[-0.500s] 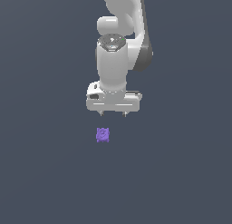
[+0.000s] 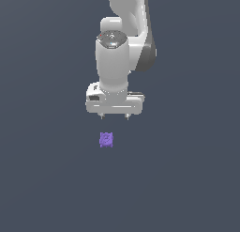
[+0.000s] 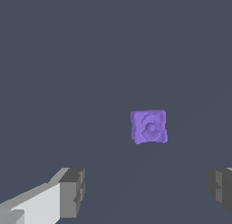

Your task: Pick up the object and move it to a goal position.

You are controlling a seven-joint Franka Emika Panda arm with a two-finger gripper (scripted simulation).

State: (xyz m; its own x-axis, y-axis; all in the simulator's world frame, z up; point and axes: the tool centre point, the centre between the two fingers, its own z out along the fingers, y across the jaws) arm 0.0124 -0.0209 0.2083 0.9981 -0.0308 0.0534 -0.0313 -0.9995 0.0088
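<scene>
The purple object lies alone on the flat dark grey floor, a small knobbly cube with a round dimple on its top face. The white gripper hangs above it, clear of it and slightly toward the exterior view's right. Its fingers are spread wide apart and hold nothing.

object — matt purple, bumpy | gripper — glossy white, smooth
</scene>
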